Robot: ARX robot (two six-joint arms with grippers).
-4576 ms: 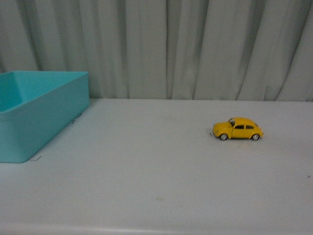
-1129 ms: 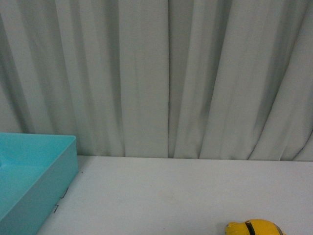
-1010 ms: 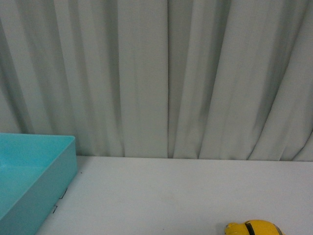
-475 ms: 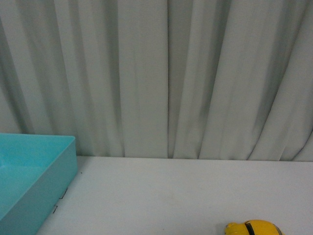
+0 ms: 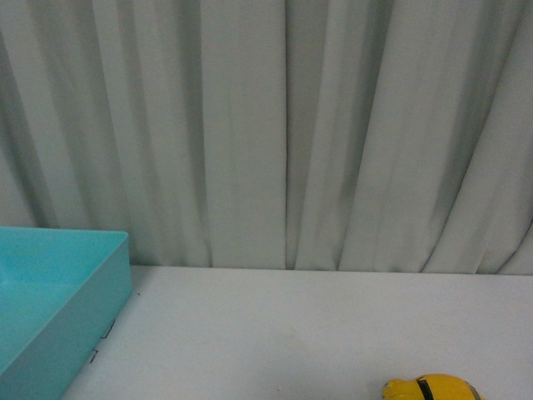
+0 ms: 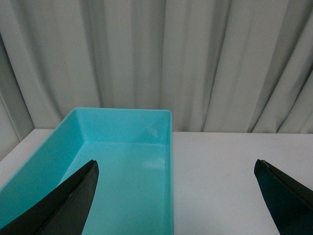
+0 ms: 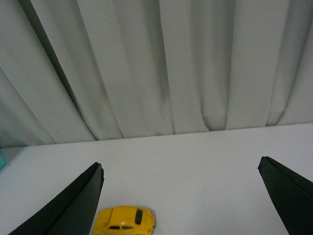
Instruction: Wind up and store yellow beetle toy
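Rolling is looking like the main risk: the wide-spread right tool (image 7: 181,164), hovering off-centre over the worktop (image 7: 225,147), could be nudging the wheeled yellow beetle toy (image 7: 124,220) away while closing.

A turquoise bin (image 5: 92,317) stands at the left of a pale desk (image 5: 291,333). It is rectangular and open-topped with smooth walls, and the left wrist view shows nothing lying inside it. A few small dark marks sit on the desk just beside the foot of its right wall. Behind the desk a grey-white curtain (image 5: 283,125) hangs in long vertical folds and fills the whole background down to the desk's far edge.
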